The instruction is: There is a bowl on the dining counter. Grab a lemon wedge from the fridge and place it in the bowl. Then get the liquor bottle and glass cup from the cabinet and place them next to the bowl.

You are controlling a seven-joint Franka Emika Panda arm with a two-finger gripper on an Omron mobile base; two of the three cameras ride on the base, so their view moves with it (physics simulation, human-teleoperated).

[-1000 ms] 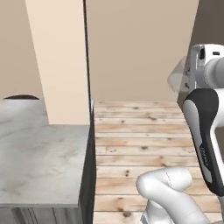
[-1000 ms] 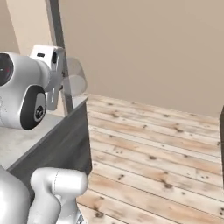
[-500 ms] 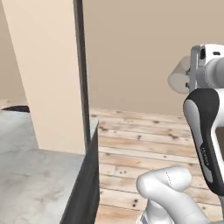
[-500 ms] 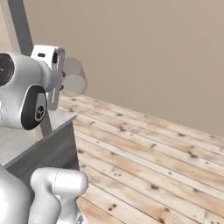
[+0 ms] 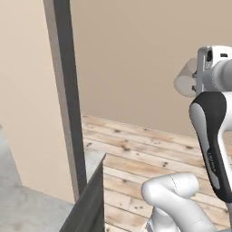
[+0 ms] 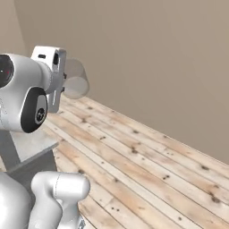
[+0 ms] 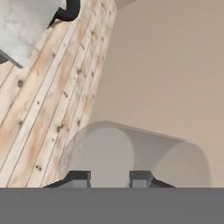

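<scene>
Directly ahead of your gripper point(image 7: 110, 178) the glass cup point(image 7: 131, 157) is roughly upright, long axis running up and down; fingers point(image 7: 140, 178) clamp it, high over the wooden floor point(image 6: 147, 170).

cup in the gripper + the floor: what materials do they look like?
Glass cup: looks like clear, nearly colourless glass; the wall and floor show through it, with a faint grey sheen. It could be clear plastic; the render leaves that open. Gripper is shut on it.
Floor: pale wood planks, matte, with visible grain, knots and seams.
</scene>
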